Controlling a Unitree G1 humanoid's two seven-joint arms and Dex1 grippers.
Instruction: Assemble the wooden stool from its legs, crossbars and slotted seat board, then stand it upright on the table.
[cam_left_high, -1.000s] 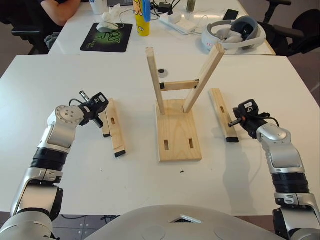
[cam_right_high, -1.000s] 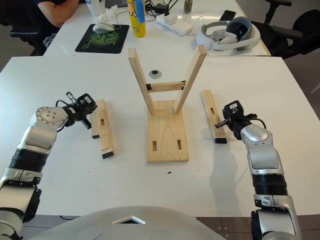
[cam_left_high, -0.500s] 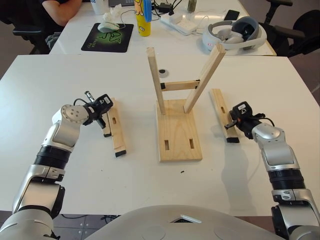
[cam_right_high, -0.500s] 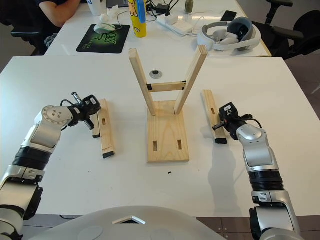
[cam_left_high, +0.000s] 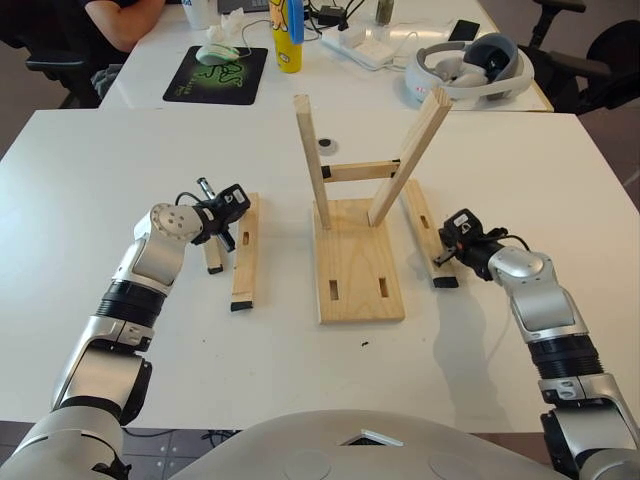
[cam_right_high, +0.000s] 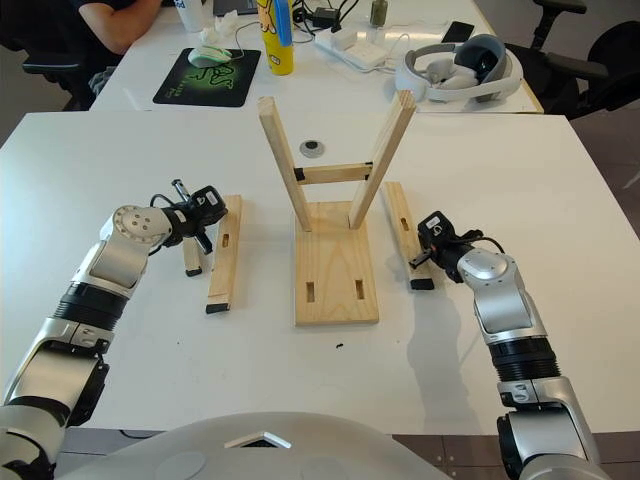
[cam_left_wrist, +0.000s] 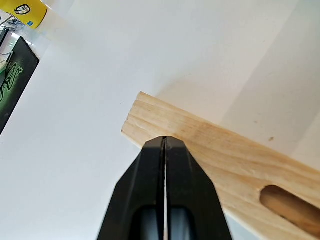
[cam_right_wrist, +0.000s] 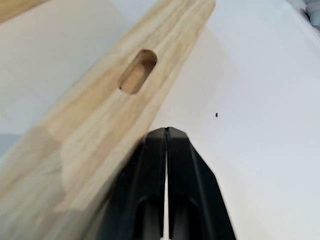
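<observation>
mk: Left gripper (cam_left_high: 228, 205) is pinched fully closed with nothing in it, tips at the far end of the left leg (cam_left_high: 243, 255). Right gripper (cam_left_high: 447, 240) is the same: closed, empty, against the right leg (cam_left_high: 428, 235).
jo: Head views, what's changed?
mk: Both arms have swung inward. Left leg has slid toward the seat board (cam_left_high: 358, 240) and now lies near its 9 o'clock side. Right leg has slid in to just beside its 3 o'clock edge. Short crossbar (cam_left_high: 213, 258) lies at the left leg's 9 o'clock.
jo: Frame?
mk: Two-leg frame (cam_left_high: 360, 170) stands plugged into the board's 12 o'clock end, unmoved. Empty slots (cam_left_high: 333, 290) are at the 6 o'clock end.
jo: Left wrist?
mk: Fingers (cam_left_wrist: 145, 190) are pressed together, tips touching the leg's end edge.
jo: Right wrist?
mk: Fingers (cam_right_wrist: 145, 175) are shut, lying along the leg's side near its mortise.
jo: Meaning?
mk: Looks like staging by pushing, not grasping. I'd call it roughly half done. Jaws must open before any pick.
</observation>
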